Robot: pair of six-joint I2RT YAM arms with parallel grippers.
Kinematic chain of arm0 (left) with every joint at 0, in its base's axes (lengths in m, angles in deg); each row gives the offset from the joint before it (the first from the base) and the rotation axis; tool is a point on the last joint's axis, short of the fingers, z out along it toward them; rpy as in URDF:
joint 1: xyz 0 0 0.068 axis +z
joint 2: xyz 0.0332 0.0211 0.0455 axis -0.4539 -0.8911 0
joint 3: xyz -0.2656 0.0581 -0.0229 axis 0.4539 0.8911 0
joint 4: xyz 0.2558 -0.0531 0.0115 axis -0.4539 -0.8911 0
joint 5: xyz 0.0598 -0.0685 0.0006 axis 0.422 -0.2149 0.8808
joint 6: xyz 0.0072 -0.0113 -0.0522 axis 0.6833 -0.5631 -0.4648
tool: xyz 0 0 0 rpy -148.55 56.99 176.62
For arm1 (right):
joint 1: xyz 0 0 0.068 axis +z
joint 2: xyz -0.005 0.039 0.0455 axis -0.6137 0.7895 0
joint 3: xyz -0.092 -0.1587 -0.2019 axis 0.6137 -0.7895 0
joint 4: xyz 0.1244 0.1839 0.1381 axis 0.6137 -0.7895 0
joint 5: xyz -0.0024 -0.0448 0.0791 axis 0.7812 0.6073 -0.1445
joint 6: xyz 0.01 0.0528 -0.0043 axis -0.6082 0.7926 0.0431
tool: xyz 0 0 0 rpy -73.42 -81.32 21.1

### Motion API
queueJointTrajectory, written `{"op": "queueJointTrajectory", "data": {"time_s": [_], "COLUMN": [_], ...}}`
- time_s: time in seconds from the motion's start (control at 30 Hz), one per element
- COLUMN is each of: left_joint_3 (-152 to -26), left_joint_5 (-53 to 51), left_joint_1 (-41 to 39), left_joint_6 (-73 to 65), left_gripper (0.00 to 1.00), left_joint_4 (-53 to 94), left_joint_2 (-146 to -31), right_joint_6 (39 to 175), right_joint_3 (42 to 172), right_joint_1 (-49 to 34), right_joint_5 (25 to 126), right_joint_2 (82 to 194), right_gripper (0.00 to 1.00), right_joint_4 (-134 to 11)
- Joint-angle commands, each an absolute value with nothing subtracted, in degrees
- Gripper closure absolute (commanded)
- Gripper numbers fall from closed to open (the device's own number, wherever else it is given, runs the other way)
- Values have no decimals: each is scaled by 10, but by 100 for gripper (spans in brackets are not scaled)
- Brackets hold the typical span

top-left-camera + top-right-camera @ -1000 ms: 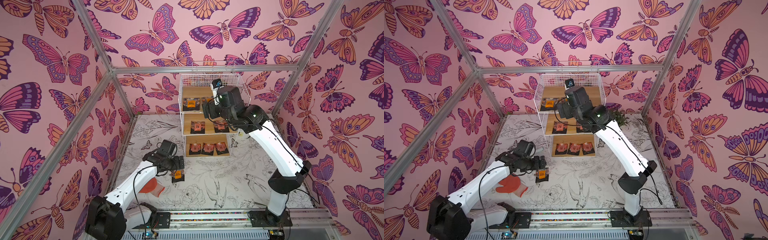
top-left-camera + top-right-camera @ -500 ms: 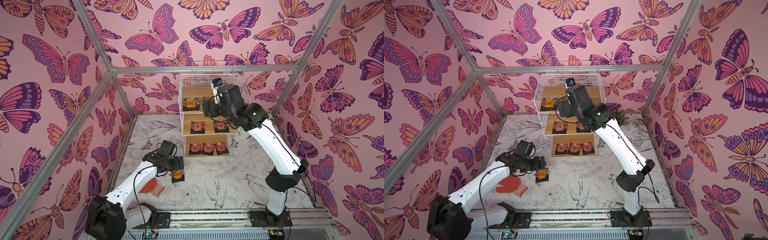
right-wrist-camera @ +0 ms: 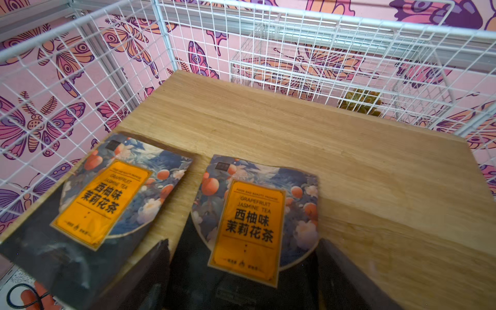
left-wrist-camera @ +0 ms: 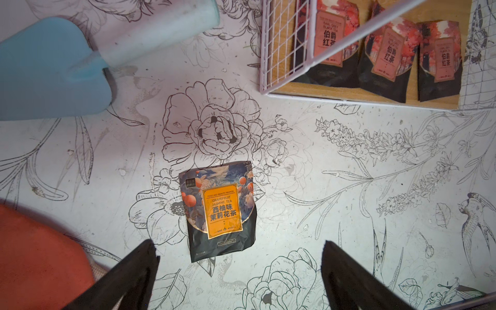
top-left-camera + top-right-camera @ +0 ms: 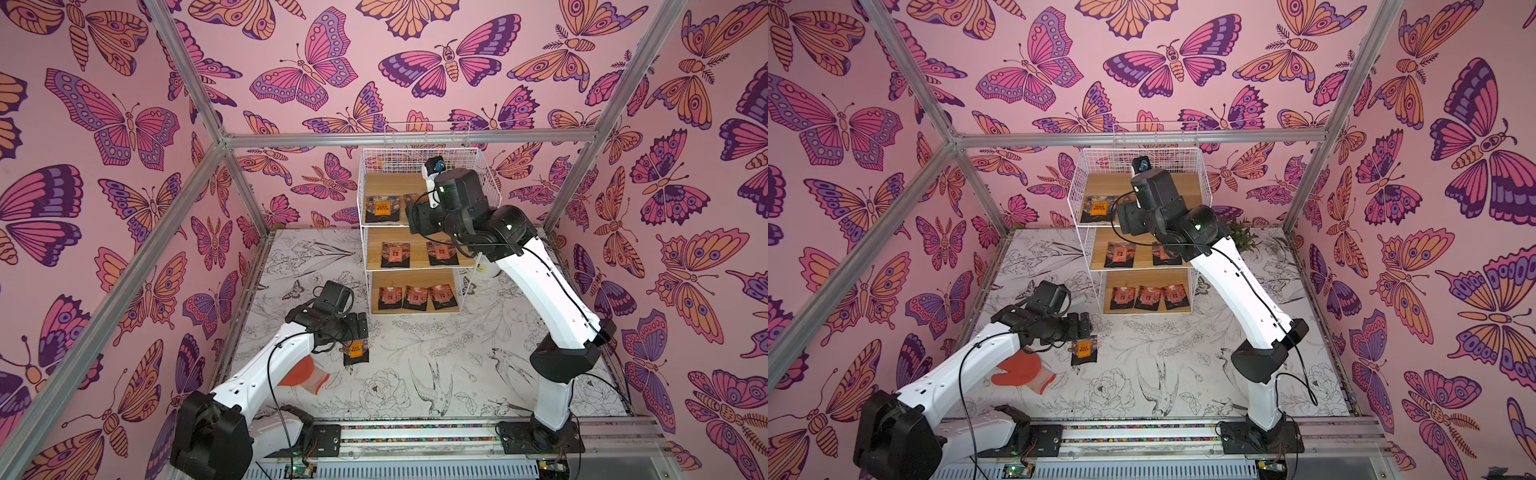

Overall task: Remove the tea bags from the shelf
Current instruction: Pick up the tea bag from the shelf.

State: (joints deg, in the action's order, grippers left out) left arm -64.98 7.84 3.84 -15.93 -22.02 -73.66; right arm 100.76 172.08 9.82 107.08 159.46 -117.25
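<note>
The shelf (image 5: 415, 150) is a white wire rack with three wooden boards. Two orange-label tea bags lie on its top board (image 3: 107, 201) (image 3: 252, 220). Two reddish ones (image 5: 395, 254) sit on the middle board and three (image 5: 415, 297) on the bottom board. My right gripper (image 3: 244, 247) reaches in over the top board's front edge, jaws open, one finger (image 3: 158, 257) at each side of the right-hand bag. Another orange-label tea bag (image 4: 218, 212) lies flat on the table. My left gripper (image 4: 239, 247) hovers open just above it, holding nothing.
An orange glove (image 5: 305, 374) lies under my left arm, and a pale blue trowel (image 4: 53, 67) lies beside the shelf's left foot. A white pot (image 5: 486, 268) with a plant (image 5: 1241, 235) stands right of the shelf behind my right arm. Metal frame posts edge the table.
My right wrist has hardly moved over the top board. The left arm and the tea bag on the table have not moved.
</note>
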Motion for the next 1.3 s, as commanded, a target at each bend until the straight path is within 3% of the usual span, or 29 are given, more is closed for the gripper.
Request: {"op": "queueJointTrajectory", "data": {"time_s": [0.0,0.5,0.6,0.77,0.9,1.0,1.27], "left_joint_3": [-640,-638,-636,-637,-643,-645,-647], "left_joint_5": [86,87,88,91,91,89,83], "left_joint_1": [44,47,48,51,53,54,57], "left_joint_6": [-158,-160,-162,-167,-173,-173,-176], "left_gripper": [2,2,2,3,3,3,3], "left_joint_4": [-224,-224,-225,-226,-226,-226,-227], "left_joint_2": [-726,-719,-716,-708,-703,-705,-696], "right_joint_6": [1006,1006,1006,999,993,988,974], "right_joint_3": [1718,1717,1717,1707,1647,1630,1600], "right_joint_1": [91,88,88,88,88,87,90], "right_joint_5": [1065,1060,1055,1053,1032,1035,1028], "right_joint_2": [1617,1604,1601,1593,1558,1545,1485], "right_gripper": [17,51,54,72,95,100,100], "right_joint_4": [-1256,-1242,-1241,-1228,-1166,-1149,-1111]}}
